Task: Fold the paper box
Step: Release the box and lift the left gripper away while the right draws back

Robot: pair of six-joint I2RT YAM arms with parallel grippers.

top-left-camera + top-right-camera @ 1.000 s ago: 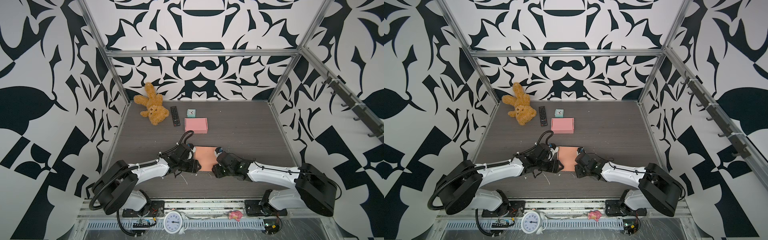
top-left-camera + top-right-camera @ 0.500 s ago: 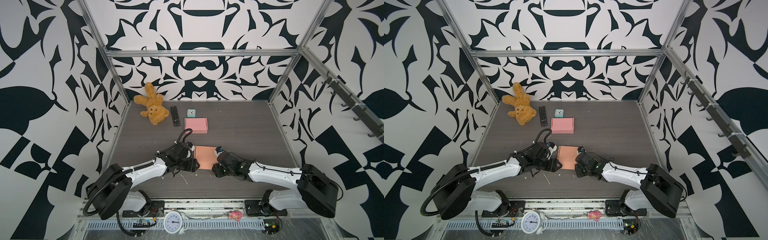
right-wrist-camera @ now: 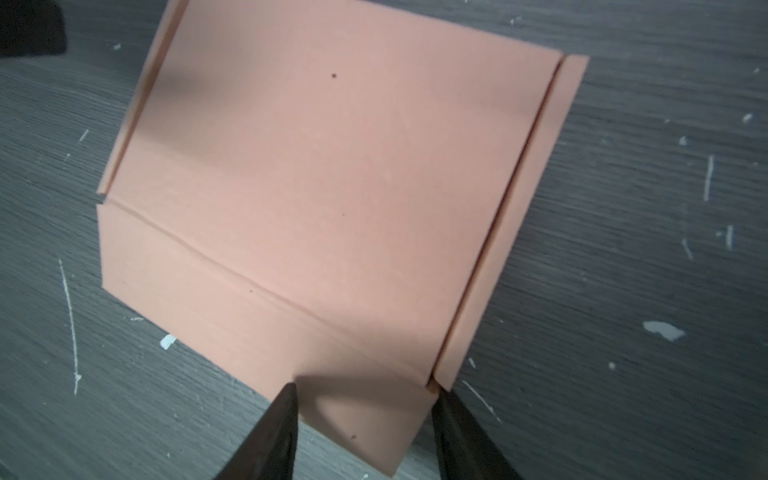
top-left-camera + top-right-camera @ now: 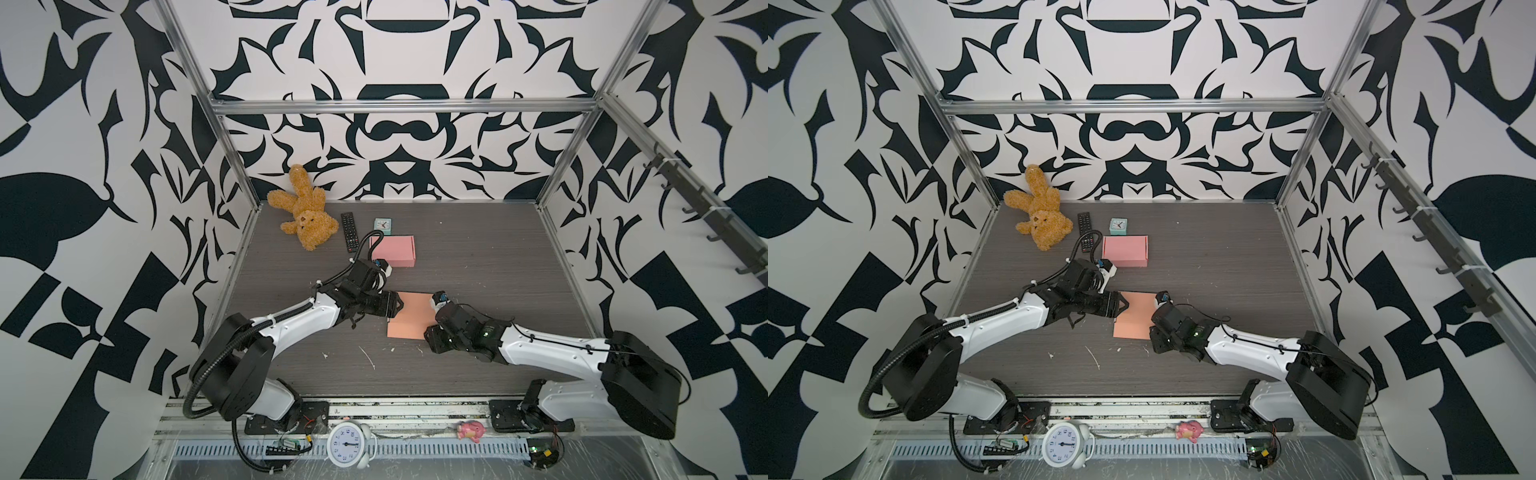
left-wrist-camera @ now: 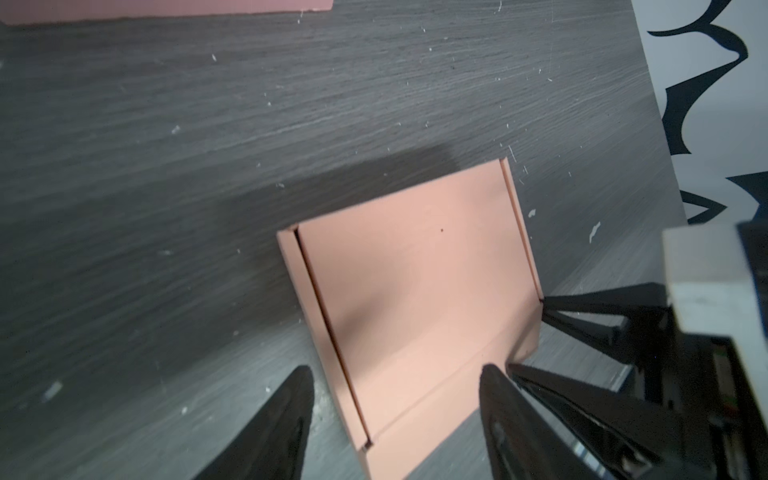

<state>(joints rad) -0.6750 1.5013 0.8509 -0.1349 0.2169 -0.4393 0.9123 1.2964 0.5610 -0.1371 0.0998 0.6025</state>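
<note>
Readable stuff first: the only real markings are on dials. The round white twin-bell alarm clock [image 4: 348,446] on the front rail has black numerals around its face. The little square teal desk clock [image 4: 382,224] has a white face too small to read. The slim black remote control [image 4: 349,232] has rows of buttons, but the print is too tiny to make out.

The task piece is a flat salmon-pink cardboard box blank [image 4: 411,316], and it lies flat near the middle of the dark grey wood-grain tabletop [image 4: 478,266]. At its 9 o'clock edge sits the left gripper [image 5: 397,368], fingers [image 5: 291,415] spread apart and clamping nothing. One is over bare table just outside a narrow side strip, the other is above the wide end flap. At roughly 4 o'clock is the right gripper [image 3: 365,390], fingers also apart. Both tips sit right at the free edge of that end flap, one by the corner where a side strip ends. The card lies flat between them, not pinched.

The card is matte and smooth, with pressed score lines, a narrow strip down each long side and a wider flap across one end. There's a tiny dark speck on the main panel. The fingers are black and taper to points. The tabletop is streaky, with white flecks and scratches.

A closed pink rectangular cardboard box [image 4: 392,249] sits at the blank's 12 o'clock. A fuzzy golden-brown plush animal [image 4: 305,216] is at 11 by the back wall. A small pink pig figurine [image 4: 471,430] is at 5 on the front rail.
</note>
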